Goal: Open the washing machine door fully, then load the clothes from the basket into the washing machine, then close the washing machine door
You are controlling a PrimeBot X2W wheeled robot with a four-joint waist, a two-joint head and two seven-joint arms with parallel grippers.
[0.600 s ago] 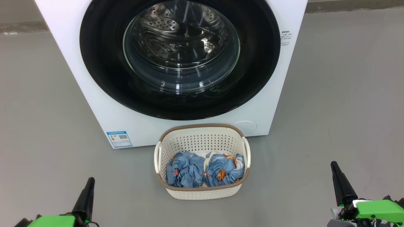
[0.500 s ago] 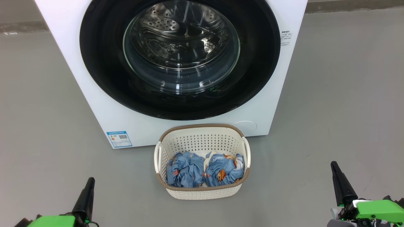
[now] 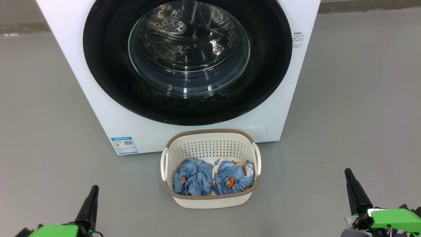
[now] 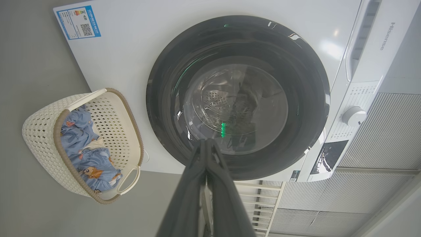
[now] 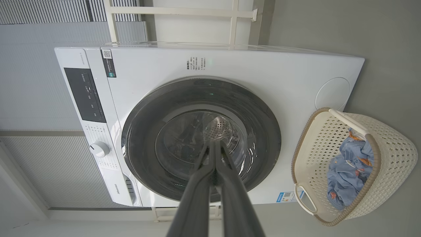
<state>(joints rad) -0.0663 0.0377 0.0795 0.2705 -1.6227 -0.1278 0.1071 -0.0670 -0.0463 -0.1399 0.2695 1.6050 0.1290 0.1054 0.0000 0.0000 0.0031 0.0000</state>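
Head view: door (image 3: 187, 112) shut on washer (image 3: 113, 126), straight ahead beyond basket (image 3: 210, 133) holding clothes (image 3: 213, 181). Pinched shut and empty, left gripper (image 3: 94, 189) and right gripper (image 3: 347, 172) low either side, about equally far back. Handle side unclear.

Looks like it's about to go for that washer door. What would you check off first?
1. Washing machine door shut, nothing leaning on it: ok.
2. Where to grab the door to pull it open: cannot tell.
3. Basket stands on the floor close below the door; clear of its swing: cannot tell.
4. Clothes all inside the basket, two bundles: ok.
5. Left gripper shut, empty, apart from everything: ok.
6. Right gripper shut, empty: ok.
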